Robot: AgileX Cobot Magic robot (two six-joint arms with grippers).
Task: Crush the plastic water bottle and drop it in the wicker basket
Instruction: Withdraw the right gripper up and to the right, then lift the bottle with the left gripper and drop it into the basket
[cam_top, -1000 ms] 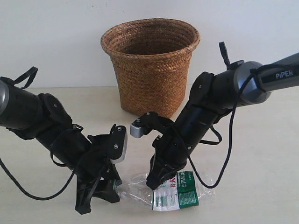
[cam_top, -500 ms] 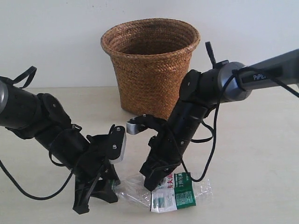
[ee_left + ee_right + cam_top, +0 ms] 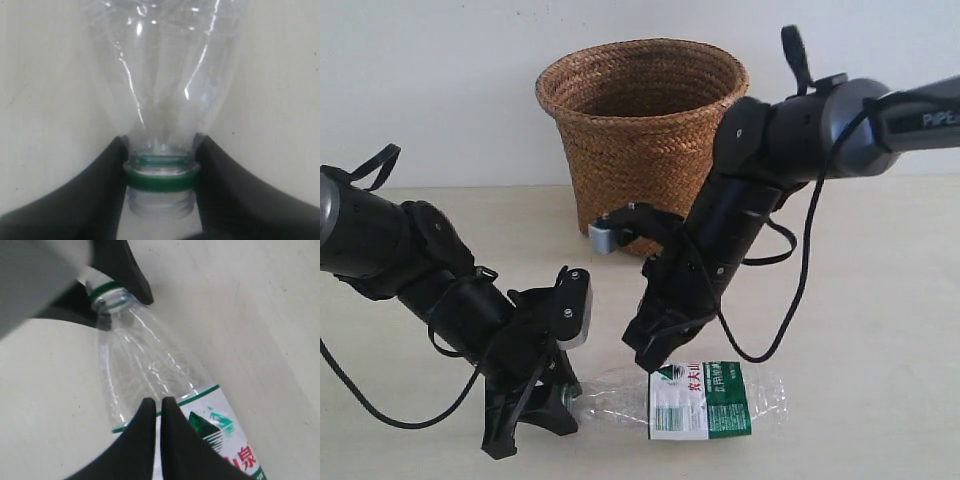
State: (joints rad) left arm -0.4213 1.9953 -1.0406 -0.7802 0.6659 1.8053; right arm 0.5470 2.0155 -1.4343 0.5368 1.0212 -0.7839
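The plastic water bottle [image 3: 705,400] lies on its side on the table near the front edge, clear, with a green-and-white label. Its neck [image 3: 160,172] shows a green ring and bare threads; no cap is visible. My left gripper [image 3: 556,404] is shut on that neck, one finger on each side [image 3: 160,152]. My right gripper [image 3: 646,356] hangs just above the bottle's shoulder, shut with nothing between its fingers [image 3: 157,404], and it does not touch the bottle [image 3: 150,360]. The wicker basket [image 3: 645,140] stands upright behind both arms.
The tabletop [image 3: 880,330] is pale beige, with a white wall behind the basket. Loose black cables [image 3: 790,300] hang from both arms. The left gripper's black fingers [image 3: 131,275] show in the right wrist view at the bottle's neck.
My right gripper has lifted up off the bottle's middle. The bottle, flattened and creased before, now looks rounder and lies straighter. The left gripper keeps its hold on the neck.
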